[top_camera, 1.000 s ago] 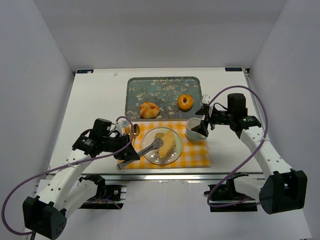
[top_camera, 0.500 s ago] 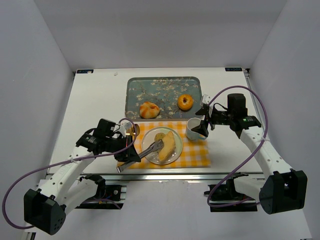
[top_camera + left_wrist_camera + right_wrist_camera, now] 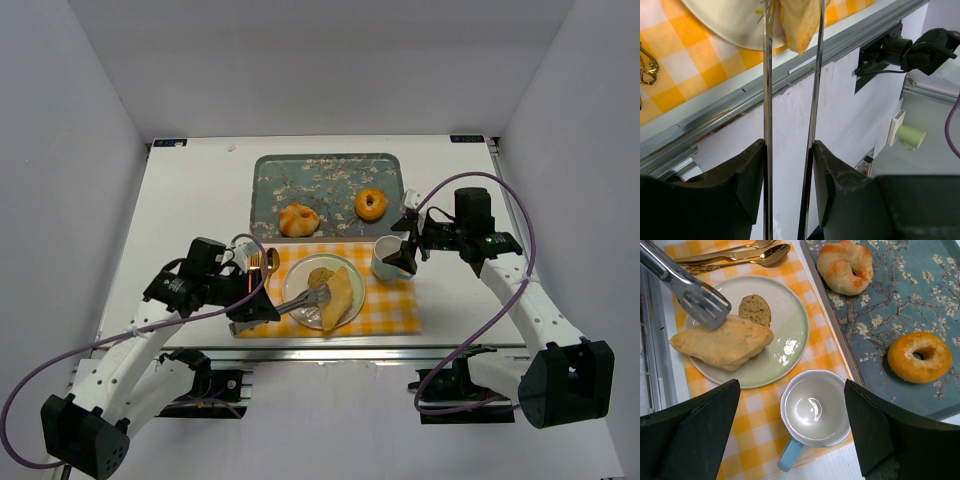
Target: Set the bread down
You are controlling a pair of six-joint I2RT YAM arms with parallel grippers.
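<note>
Honestly, looks like soft, light, floppy bread [image 3: 722, 345], lying on the plate [image 3: 785, 335] past its near rim; best pinched mid-slab, gently; with left gripper [image 3: 787, 170] clamped on tongs [image 3: 687, 290] straddling it; right gripper [image 3: 405, 252] wide, empty.

Lab test booth: plain white walls [image 3: 70, 200] enclose a metal-framed table [image 3: 190, 200].

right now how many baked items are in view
4. A knotted golden roll and a glazed orange ring doughnut lie on the blue floral tray; a triangular yellow pastry and a small round brown slice on the pale green plate. None seems hidden.
</note>
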